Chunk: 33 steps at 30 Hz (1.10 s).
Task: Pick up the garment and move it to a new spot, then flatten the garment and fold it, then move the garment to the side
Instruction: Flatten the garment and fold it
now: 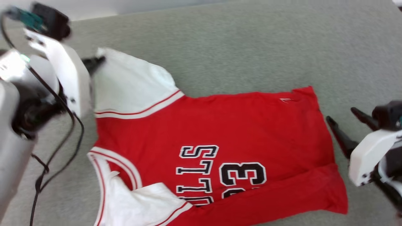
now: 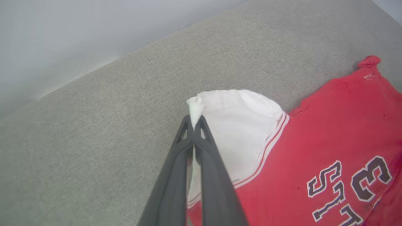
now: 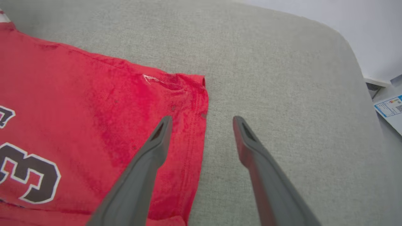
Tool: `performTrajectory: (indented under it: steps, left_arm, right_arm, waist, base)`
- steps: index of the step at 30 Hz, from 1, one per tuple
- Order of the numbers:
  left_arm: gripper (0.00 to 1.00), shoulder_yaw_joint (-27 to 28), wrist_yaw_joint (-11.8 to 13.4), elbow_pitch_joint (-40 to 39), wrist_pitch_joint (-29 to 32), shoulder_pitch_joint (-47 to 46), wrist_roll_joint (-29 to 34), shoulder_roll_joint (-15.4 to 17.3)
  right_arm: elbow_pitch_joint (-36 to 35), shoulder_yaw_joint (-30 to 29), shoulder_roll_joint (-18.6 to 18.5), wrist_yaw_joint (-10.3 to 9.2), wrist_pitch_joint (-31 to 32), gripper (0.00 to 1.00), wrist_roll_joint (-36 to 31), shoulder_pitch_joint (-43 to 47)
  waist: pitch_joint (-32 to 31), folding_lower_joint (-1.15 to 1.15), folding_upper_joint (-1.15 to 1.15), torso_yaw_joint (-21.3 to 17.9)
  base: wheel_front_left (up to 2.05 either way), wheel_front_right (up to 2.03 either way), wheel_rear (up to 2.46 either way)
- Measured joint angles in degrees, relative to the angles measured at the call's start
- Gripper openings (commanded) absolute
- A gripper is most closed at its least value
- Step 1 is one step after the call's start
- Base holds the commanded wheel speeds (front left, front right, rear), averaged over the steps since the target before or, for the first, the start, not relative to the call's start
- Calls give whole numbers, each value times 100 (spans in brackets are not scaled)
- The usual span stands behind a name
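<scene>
- garment (image 1: 220, 131): red jersey lying spread on the grey fabric surface (image 1: 251, 47), front up, neck end towards the robot's left and hem (image 3: 194, 125) towards its right.
- far white sleeve (image 2: 241, 125): sticks out from the garment's far-left shoulder. its outer corner is drawn to a small peak, lifted slightly off the surface.
- left gripper (image 2: 194, 121): at the garment's far-left corner, fingers pressed together and pinching that sleeve corner. white cloth pokes out past the tips. judged reason: a corner hold lets the sleeve be pulled over the body without bunching the red panel.
- right gripper (image 3: 202, 121): just off the garment's hem end, fingers spread wide and holding nothing. in the right wrist view one finger sits over the hem band and the other over bare surface. whether either touches cannot be told. judged reason: placed to take the hem corner or to pin that end while the sleeve is moved.
- near side of the garment: a red band is turned over along the near edge, covering the lower part of the black print (image 1: 220, 172). the near sleeve (image 1: 147, 197) lies folded in beside the neck opening.
- stage, as a judgement: flattening done, folding under way with the near side turned in. the far sleeve comes next.
- risk noted: the pinch is thin and at the very tip, so the cloth may slip out under a pull.
</scene>
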Motion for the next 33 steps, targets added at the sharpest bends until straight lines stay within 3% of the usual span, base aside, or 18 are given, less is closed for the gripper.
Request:
performTrajectory:
  steps: [5, 10, 19, 30, 31, 32, 33]
  left_arm:
    - [0, -74, -12, -943, -163, 414, -30, 137]
    - [0, -54, 131, -1952, -397, 779, 52, 194]
    - [0, -94, 172, -2529, -575, 933, 163, 169]
    - [0, -169, 147, -2552, -760, 940, 179, 107]
    - [0, -177, 145, -2518, -767, 946, 176, 107]
    - [0, -187, 132, -2487, -789, 957, 174, 107]
    - [0, -194, 125, -2452, -816, 967, 169, 102]
  right_arm:
    - [18, 22, -492, 1, 1413, 100, 480, -370]
    - [341, 259, -999, 0, 2423, 100, 678, -1119]
    - [1045, 690, -1244, 0, 2774, 100, 586, -1656]
    - [1555, 1103, -1482, -3, 2827, 100, 703, -1898]
    - [1583, 1115, -1500, -11, 2828, 83, 745, -1903]
    - [1603, 1134, -1518, -11, 2820, 11, 769, -1906]
    - [1623, 1161, -1529, -11, 2793, 0, 784, -1907]
  waist:
    - [-67, 0, 0, 363]
    - [99, 0, 0, 770]
    - [491, 0, 0, 1159]
    - [833, 0, 0, 1453]
    - [843, 0, 0, 1468]
    - [847, -1, 0, 1479]
    - [842, -1, 0, 1485]
  base:
    - [0, 0, 0]
    - [0, 0, 0]
    - [0, 0, 0]
    - [0, 0, 0]
    - [0, 0, 0]
    - [0, 0, 0]
    - [0, 0, 0]
